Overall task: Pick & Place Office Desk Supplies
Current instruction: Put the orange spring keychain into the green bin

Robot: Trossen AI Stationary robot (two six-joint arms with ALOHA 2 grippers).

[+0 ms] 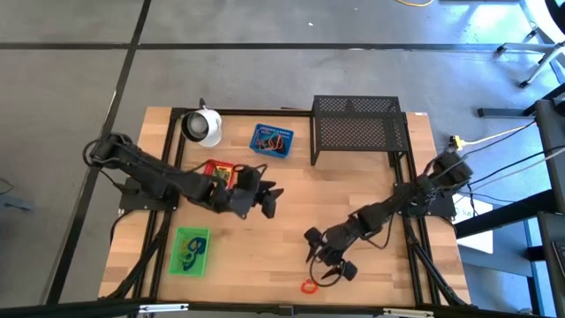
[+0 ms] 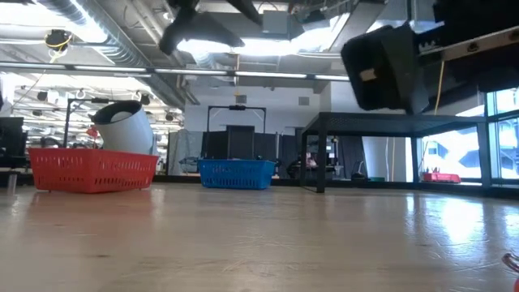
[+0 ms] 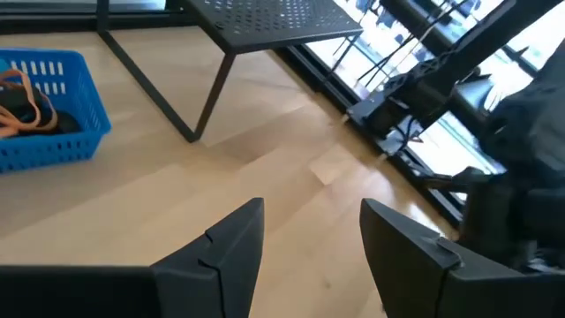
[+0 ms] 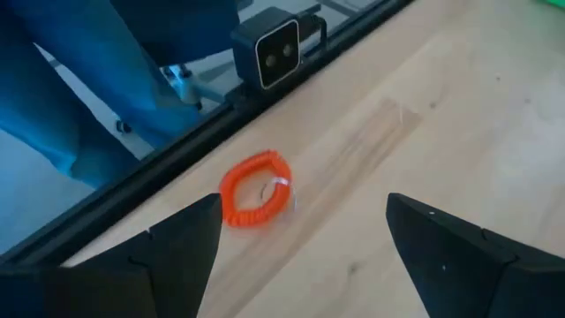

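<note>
An orange coiled band loop [image 4: 256, 188] lies flat on the wood near the table's near edge [image 1: 308, 285]. My right gripper [image 1: 332, 268] hovers open just above and beside it, fingers [image 4: 181, 238] spread wide, pointing toward the near edge. My left gripper [image 1: 267, 199] is open and empty, raised over the table's middle, right of the red tray [image 1: 218, 170]. The blue tray [image 1: 273, 140] holds orange and dark loops [image 3: 22, 102]. The green tray [image 1: 189, 251] sits near the table's left near corner with small items inside.
The black mesh rack [image 1: 357, 128] stands at the far right of the table. A white cup-like object [image 1: 203, 125] lies by the far left. A camera block [image 4: 278, 49] sits at the near edge past the loop. Bare wood [image 1: 291, 212] lies between the arms.
</note>
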